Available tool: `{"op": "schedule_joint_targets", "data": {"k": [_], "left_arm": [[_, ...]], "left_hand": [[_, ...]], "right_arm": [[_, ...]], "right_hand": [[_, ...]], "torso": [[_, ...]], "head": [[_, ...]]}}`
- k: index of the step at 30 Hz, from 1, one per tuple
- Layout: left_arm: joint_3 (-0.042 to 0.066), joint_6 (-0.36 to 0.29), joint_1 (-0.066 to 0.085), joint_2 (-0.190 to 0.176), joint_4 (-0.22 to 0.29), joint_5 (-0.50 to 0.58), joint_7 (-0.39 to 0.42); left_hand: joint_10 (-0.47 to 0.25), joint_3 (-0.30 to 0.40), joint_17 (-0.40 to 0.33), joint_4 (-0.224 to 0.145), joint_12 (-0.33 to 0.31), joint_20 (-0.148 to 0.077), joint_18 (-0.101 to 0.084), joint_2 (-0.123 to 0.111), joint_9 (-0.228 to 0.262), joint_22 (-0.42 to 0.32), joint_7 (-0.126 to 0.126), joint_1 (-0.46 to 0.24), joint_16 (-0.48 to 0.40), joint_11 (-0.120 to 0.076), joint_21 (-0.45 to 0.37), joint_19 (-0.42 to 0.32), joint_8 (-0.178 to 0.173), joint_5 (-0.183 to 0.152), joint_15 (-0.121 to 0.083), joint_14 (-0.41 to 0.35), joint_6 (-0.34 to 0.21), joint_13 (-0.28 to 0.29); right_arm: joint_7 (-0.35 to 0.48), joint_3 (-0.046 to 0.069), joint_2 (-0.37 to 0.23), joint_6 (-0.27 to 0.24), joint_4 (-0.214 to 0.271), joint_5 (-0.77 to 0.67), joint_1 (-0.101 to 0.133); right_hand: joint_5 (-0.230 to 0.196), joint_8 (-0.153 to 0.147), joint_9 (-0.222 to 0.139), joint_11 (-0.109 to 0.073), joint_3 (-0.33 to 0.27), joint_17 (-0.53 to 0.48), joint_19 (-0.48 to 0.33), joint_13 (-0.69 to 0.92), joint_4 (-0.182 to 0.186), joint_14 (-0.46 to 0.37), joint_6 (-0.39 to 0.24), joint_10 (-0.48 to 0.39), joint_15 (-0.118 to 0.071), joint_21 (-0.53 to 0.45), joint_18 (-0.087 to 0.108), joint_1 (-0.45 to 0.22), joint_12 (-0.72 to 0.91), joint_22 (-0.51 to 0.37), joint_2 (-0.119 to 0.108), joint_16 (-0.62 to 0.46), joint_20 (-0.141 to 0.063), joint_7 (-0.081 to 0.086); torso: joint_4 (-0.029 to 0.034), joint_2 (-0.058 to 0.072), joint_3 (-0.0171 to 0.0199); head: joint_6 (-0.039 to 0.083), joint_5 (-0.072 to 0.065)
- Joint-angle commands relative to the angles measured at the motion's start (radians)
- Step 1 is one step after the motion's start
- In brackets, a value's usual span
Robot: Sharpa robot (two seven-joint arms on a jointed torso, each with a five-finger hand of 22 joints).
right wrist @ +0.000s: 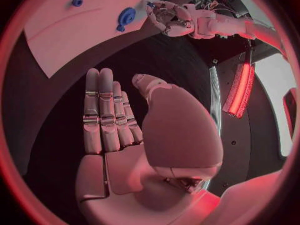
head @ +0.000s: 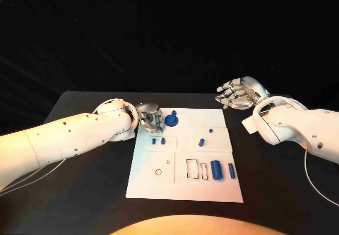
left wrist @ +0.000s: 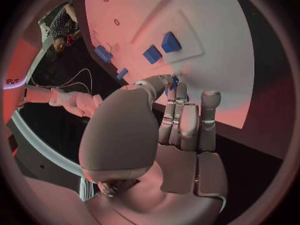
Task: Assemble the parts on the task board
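The left robot hand (head: 150, 120) covers the task board's (head: 185, 193) far left corner; whether its fingertips grip the blue part (head: 172, 120) is unclear

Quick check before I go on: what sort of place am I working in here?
Most likely a robotics lab test bench: a black table against a dark backdrop, a white task board with small blue parts, and cabling trailing beside the left arm.
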Motion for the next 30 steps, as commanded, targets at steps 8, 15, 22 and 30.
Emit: {"op": "schedule_joint_targets", "data": {"k": [8, 15, 22, 30], "left_arm": [[-0.002, 0.034, 0.000, 0.011, -0.016, 0.003, 0.001], [-0.002, 0.046, -0.001, 0.014, -0.017, 0.005, 0.002], [-0.004, 0.052, -0.001, 0.014, -0.017, 0.009, 0.002], [-0.006, 0.055, -0.001, 0.014, -0.014, 0.011, 0.001]], "left_hand": [[0.004, -0.004, -0.002, -0.001, -0.007, 0.003, -0.008, 0.003, 0.000, -0.002, -0.001, -0.010, 0.004, 0.000, 0.002, -0.003, -0.006, -0.004, 0.002, 0.003, 0.008, -0.002], [0.005, -0.003, -0.004, -0.002, -0.008, 0.003, -0.008, 0.004, 0.000, -0.002, -0.001, -0.009, 0.004, 0.000, 0.002, -0.003, -0.006, -0.004, 0.002, 0.002, 0.008, -0.002], [0.008, -0.003, -0.005, -0.003, -0.009, 0.003, -0.008, 0.005, 0.000, -0.004, -0.002, -0.009, 0.004, -0.001, 0.000, -0.006, -0.007, -0.006, 0.001, 0.002, 0.011, -0.002], [0.010, -0.002, -0.003, -0.005, -0.010, 0.003, -0.008, 0.007, 0.001, -0.004, -0.002, -0.008, 0.004, -0.001, -0.001, -0.008, -0.007, -0.007, 0.001, 0.003, 0.013, -0.002]], "right_arm": [[0.007, 0.000, 0.001, 0.013, 0.001, -0.005, -0.001], [0.007, 0.000, 0.001, 0.012, 0.001, -0.006, -0.001], [0.006, 0.000, 0.001, 0.013, 0.001, -0.007, -0.002], [0.005, 0.000, 0.002, 0.013, 0.001, -0.008, -0.002]], "right_hand": [[0.005, 0.006, -0.002, 0.002, 0.006, -0.001, 0.002, -0.005, -0.003, 0.008, 0.005, 0.008, -0.001, -0.005, 0.002, -0.012, -0.005, -0.004, 0.003, -0.008, 0.002, 0.005], [0.005, 0.007, -0.002, 0.002, 0.006, -0.001, 0.003, -0.006, -0.004, 0.010, 0.006, 0.010, -0.001, -0.005, 0.002, -0.012, -0.006, -0.005, 0.003, -0.009, 0.002, 0.005], [0.006, 0.007, -0.002, 0.002, 0.007, -0.001, 0.004, -0.008, -0.005, 0.011, 0.006, 0.010, -0.001, -0.005, 0.003, -0.012, -0.007, -0.005, 0.003, -0.010, 0.002, 0.005], [0.006, 0.007, -0.002, 0.002, 0.007, -0.001, 0.004, -0.008, -0.005, 0.011, 0.006, 0.011, -0.001, -0.005, 0.003, -0.012, -0.007, -0.005, 0.003, -0.010, 0.002, 0.005]], "torso": [[-0.0003, -0.001, 0.0018], [-0.0003, -0.001, 0.0016], [-0.0003, -0.001, 0.0012], [-0.0003, -0.001, 0.0009]], "head": [[-0.004, 0.000], [-0.005, 0.001], [-0.006, 0.001], [-0.006, 0.000]]}}
